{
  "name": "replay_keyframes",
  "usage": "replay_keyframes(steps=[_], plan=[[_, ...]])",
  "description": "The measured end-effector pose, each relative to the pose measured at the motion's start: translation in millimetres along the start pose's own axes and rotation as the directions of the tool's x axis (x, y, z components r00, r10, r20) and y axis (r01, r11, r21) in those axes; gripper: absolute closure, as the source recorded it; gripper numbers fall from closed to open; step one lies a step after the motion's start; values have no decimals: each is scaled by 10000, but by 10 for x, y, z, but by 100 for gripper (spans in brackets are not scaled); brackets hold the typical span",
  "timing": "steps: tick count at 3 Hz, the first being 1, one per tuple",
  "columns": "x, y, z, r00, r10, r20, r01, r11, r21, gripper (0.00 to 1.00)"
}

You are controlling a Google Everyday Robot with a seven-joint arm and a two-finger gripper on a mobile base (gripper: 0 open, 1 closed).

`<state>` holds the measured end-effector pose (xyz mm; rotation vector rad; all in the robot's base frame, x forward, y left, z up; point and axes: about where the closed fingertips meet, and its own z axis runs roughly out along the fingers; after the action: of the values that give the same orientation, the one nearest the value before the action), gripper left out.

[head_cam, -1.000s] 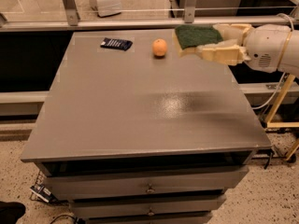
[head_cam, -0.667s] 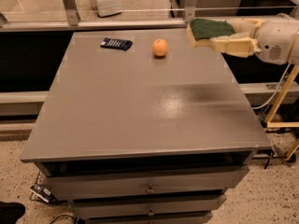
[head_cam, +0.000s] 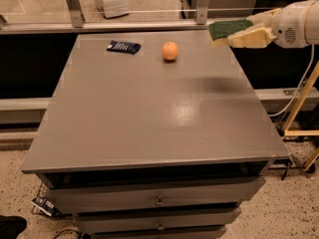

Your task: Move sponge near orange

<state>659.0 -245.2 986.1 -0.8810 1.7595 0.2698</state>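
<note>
My claw point(head_cam: 245, 30) is clamped on the sponge point(head_cam: 227, 28) above the desk's point(head_cam: 149, 118) far right corner, apart from the orange point(head_cam: 170, 51).

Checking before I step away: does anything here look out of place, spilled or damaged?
Only the sponge: the gripper holds it in the air by the table's far right corner, apart from the orange. Nothing looks spilled or damaged.

On the table point(head_cam: 149, 118), the packet point(head_cam: 123, 47) lies left of the orange point(head_cam: 170, 51). Right of the orange, above the far corner, the gripper point(head_cam: 241, 31) holds the sponge point(head_cam: 227, 28).
</note>
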Motion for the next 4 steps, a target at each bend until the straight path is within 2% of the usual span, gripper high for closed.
replay_keyframes(steps=[1,2,4], plan=[[201,-153,89,9962,50,-874,-20,9994,348,100],[430,-208,222,9935,287,-1101,-239,9987,445,100],[734,-201,705,9957,430,-820,-426,9991,57,100]])
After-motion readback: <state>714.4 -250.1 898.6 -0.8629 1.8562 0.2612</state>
